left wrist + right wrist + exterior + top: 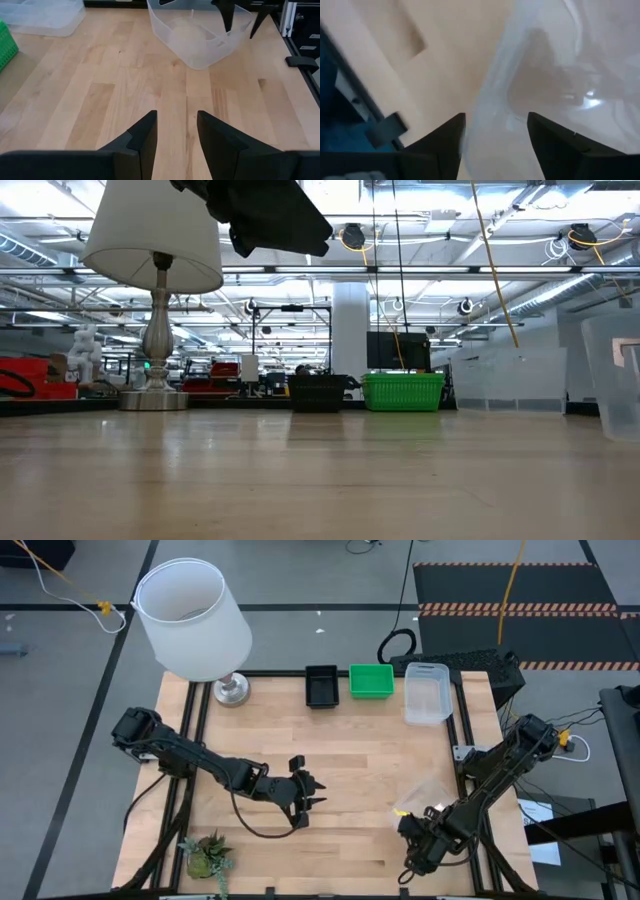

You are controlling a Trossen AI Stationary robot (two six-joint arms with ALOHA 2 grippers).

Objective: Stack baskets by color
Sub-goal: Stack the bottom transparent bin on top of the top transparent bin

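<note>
A loose clear basket [428, 796] sits on the wooden counter [340, 740] toward the near right corner. Just at its near side is the right gripper [408, 828], low over the wood, its jaws apart and straddling the basket's wall, one finger [442, 142] outside the rim and the other inside; whether the fingers touch the plastic I cannot tell. The left wrist view shows this basket [202, 35] resting upright on the wood with the right arm's two fingertips at its rim.

Along the far edge three more stand in a row: a black basket [321, 686], just to its right a green basket [371, 681], and further right a second clear basket [428, 692], larger-looking and slightly apart from the green one. From counter height, the black one [316, 392] and the green one [403, 391] stand side by side.

The left gripper [312, 792] hangs over the bare middle of the counter, well apart from every basket, its jaws partly apart and holding nothing.

At the far left corner stands a lamp [196, 622] with a big white shade, and at the near left corner a small potted plant [207, 856].
</note>
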